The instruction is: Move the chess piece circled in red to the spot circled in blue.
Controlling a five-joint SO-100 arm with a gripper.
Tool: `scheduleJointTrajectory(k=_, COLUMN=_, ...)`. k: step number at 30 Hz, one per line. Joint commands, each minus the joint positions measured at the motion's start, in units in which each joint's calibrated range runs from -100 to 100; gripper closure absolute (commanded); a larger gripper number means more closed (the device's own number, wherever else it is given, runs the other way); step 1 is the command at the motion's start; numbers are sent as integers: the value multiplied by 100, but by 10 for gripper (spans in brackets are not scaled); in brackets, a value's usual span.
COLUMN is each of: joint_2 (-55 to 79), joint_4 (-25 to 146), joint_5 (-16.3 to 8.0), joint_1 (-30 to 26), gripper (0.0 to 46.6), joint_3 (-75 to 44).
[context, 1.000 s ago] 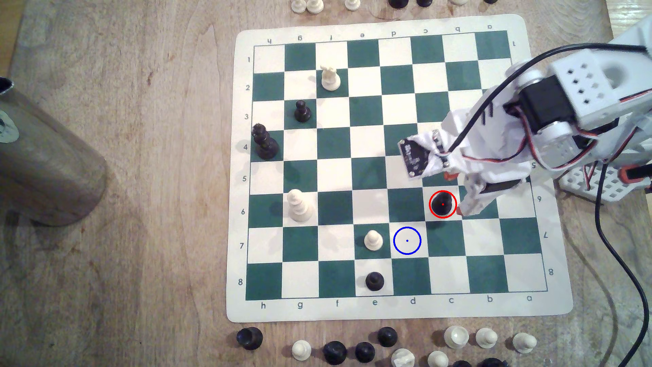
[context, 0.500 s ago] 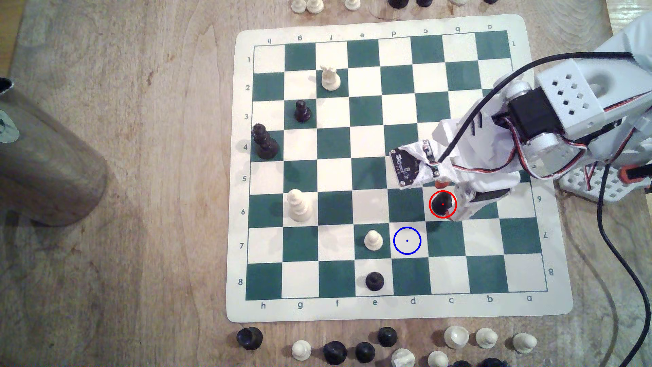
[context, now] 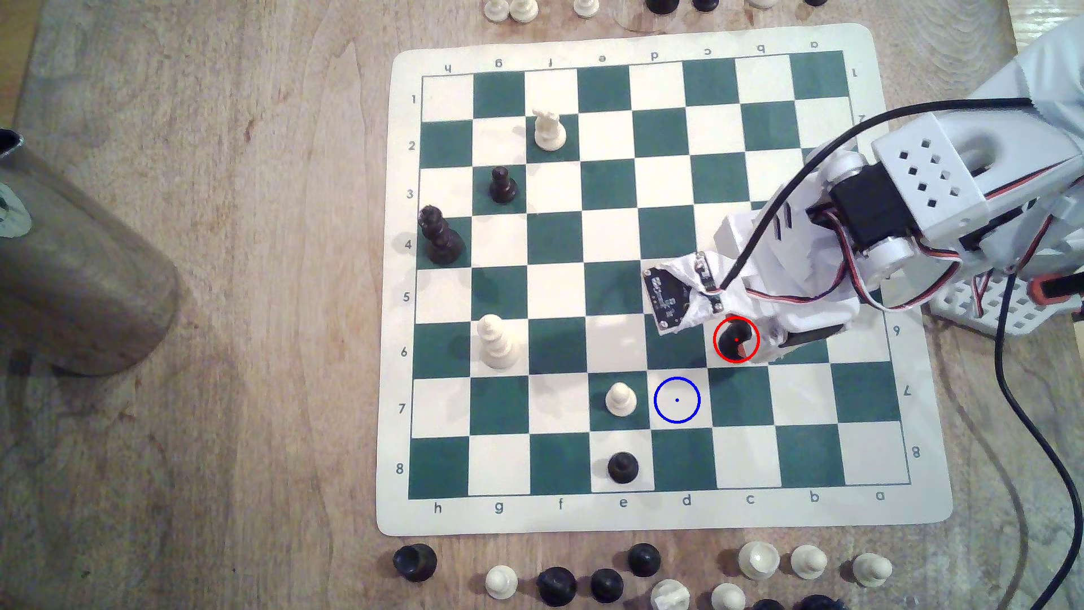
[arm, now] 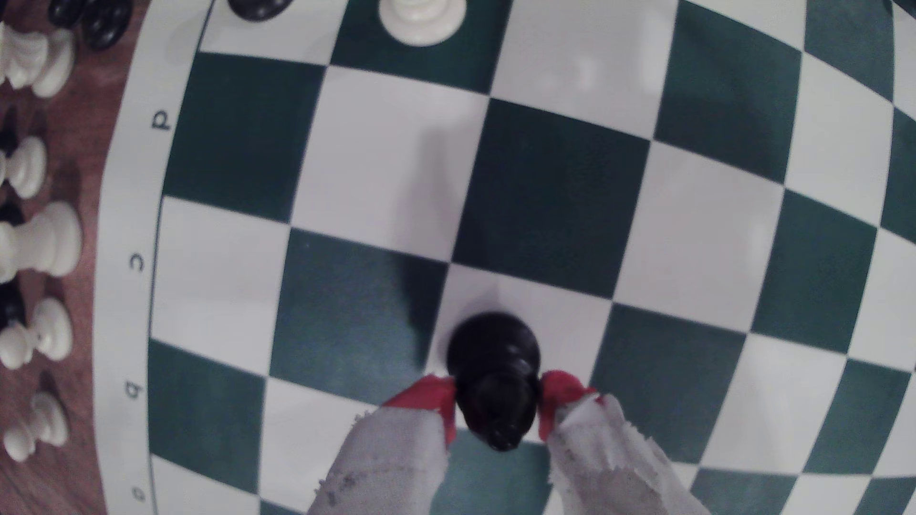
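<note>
The chess piece (context: pixel 731 340), a small glossy black piece with a rounded head, stands inside the red ring on a cream square of row 6. My gripper (context: pixel 738 339) reaches in from the exterior view's right. In the wrist view its red-tipped fingertips (arm: pixel 436 396) press on both sides of the chess piece (arm: pixel 495 356), whose base rests on the board. The spot (context: pixel 677 400) is a cream square with a blue ring and dot. It lies one square diagonally from the piece, toward the exterior view's lower left, with nothing on it.
A white pawn (context: pixel 620 400) stands right beside the spot, and a black pawn (context: pixel 623 467) stands one row below it. Other pieces stand far off on the board's left half. Captured pieces (context: pixel 586 578) line the table below the board. A black cable (context: pixel 1032 422) trails at right.
My gripper slid toward the exterior view's left and lowered, from beside the chess piece to straddling it, and its fingers drew together. The piece has stayed inside the red ring.
</note>
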Motion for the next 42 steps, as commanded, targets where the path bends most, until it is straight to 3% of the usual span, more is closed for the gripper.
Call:
scheduleJointTrajectory(k=1, joint_2=-45, joint_4=-12, joint_5=-44, joint_1=-54, gripper=464, joint_3=-193)
scheduleJointTrajectory(k=16, joint_2=-572, joint_4=880, joint_5=-176, joint_1=-46, gripper=464, joint_3=-1417)
scheduleJointTrajectory(k=23, joint_2=498, joint_4=741, joint_5=-278, joint_1=-336, gripper=464, joint_3=-2477)
scheduleJointTrajectory(k=42, joint_2=2476, joint_4=12, joint_5=-347, joint_1=-500, gripper=464, joint_3=-3212)
